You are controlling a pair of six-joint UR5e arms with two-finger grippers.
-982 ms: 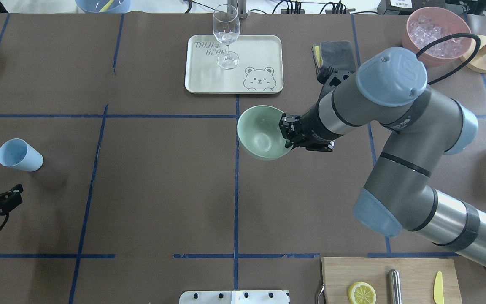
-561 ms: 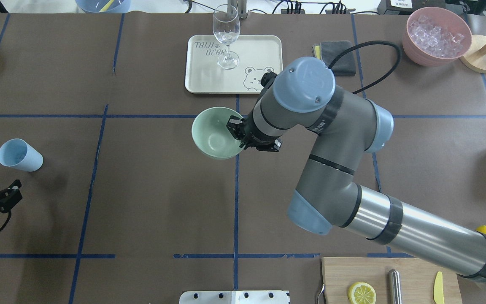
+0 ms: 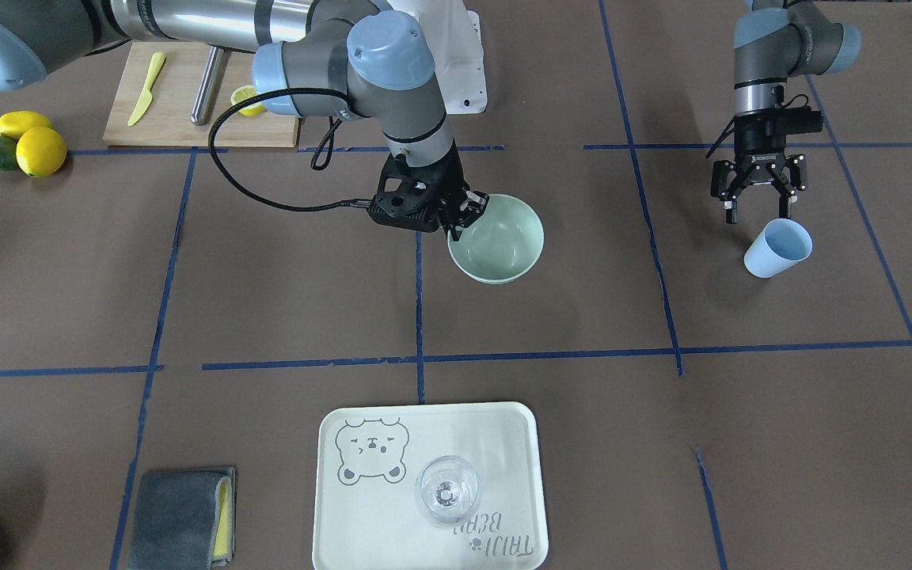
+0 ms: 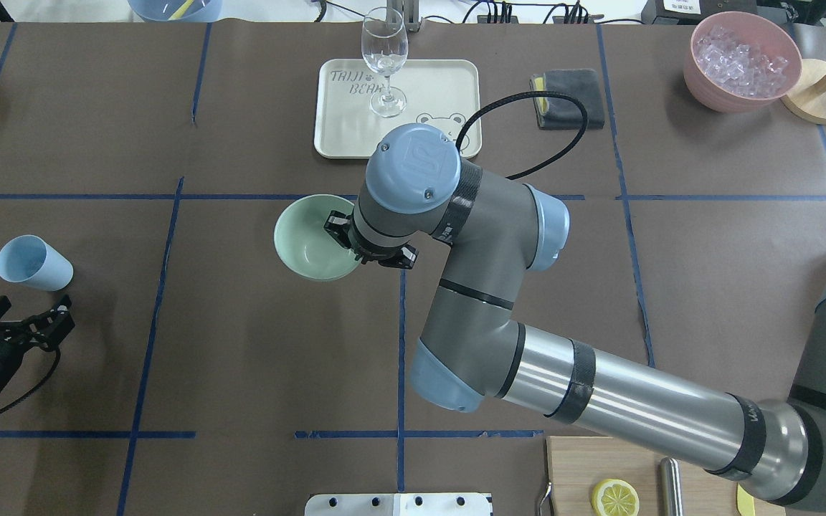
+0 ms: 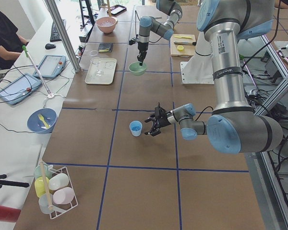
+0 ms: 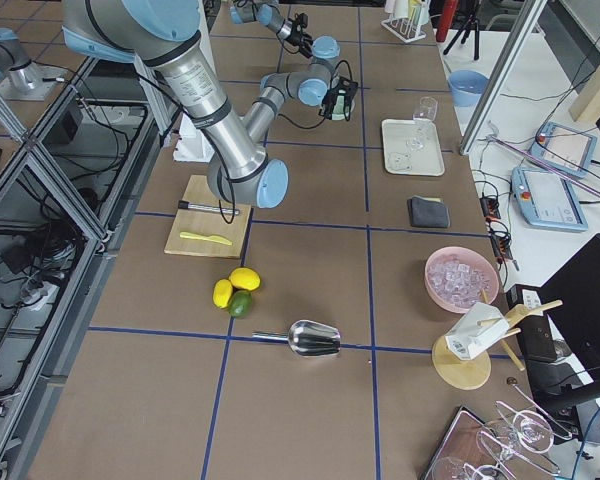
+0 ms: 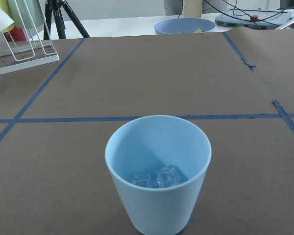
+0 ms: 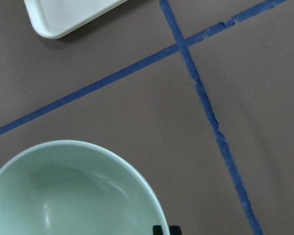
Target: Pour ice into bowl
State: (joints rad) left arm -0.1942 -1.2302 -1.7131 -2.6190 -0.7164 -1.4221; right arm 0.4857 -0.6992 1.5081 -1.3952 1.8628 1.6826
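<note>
The mint-green bowl (image 4: 305, 244) is empty and sits left of the table's centre line. My right gripper (image 4: 343, 233) is shut on its right rim. The bowl also shows in the front view (image 3: 507, 241) with the right gripper (image 3: 464, 212), and in the right wrist view (image 8: 73, 196). A light blue cup (image 4: 33, 263) stands at the far left. The left wrist view shows a few clear ice cubes (image 7: 154, 177) at the bottom of the cup (image 7: 158, 196). My left gripper (image 3: 757, 212) is open and empty, just in front of the cup (image 3: 777, 247), not touching it.
A white bear tray (image 4: 442, 86) holding a wine glass (image 4: 384, 57) lies behind the bowl. A grey cloth (image 4: 567, 97) and a pink container of ice (image 4: 741, 61) are at the back right. A cutting board with a lemon slice (image 4: 615, 497) is at the front right.
My right arm has carried the bowl leftward across the centre line. My left gripper has moved a little to the right, nearer the blue cup.
</note>
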